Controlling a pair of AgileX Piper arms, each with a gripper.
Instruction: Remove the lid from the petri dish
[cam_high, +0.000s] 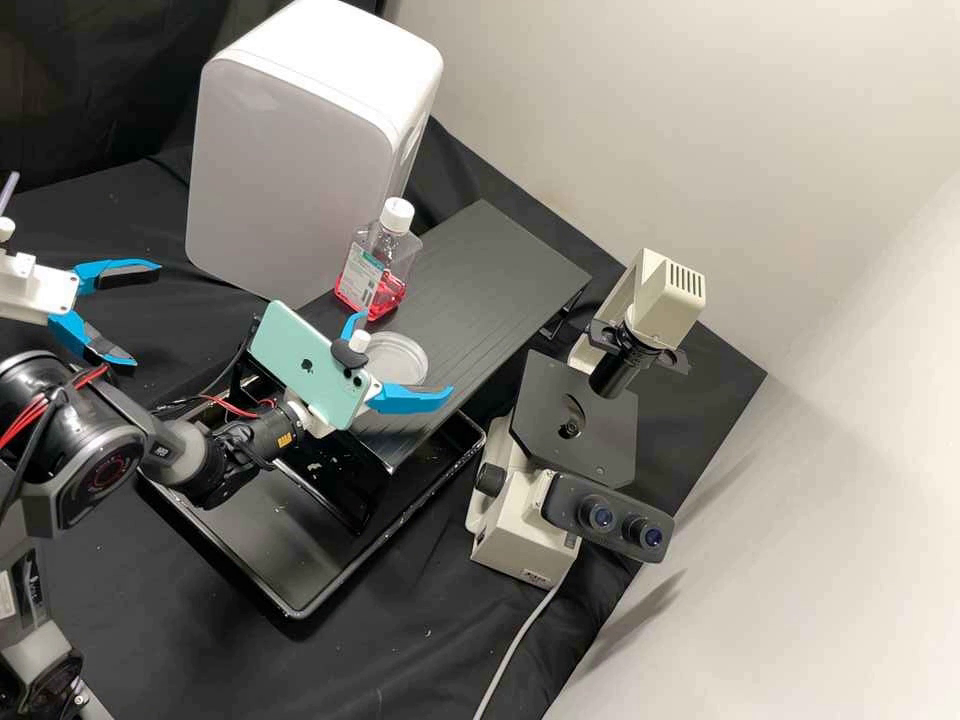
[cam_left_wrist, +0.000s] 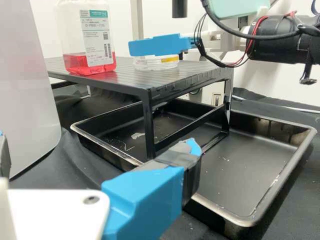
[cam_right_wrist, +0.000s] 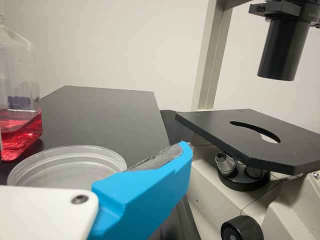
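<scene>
Petri dish (cam_high: 395, 355), lid on, sits on a black rack (cam_high: 490, 280) beside a flask (cam_high: 375, 265) of red liquid. The right arm (cam_high: 200, 455) lies low and level, and the right fingers (cam_high: 410, 397) stand wide apart either side of the dish, gripping nothing. The left fingers (cam_high: 95, 340) are spread and bare, well apart over the table (cam_high: 150, 620). The rack stands in a tray (cam_high: 290, 590), with a microscope (cam_high: 580, 450) near and a white wall behind.
</scene>
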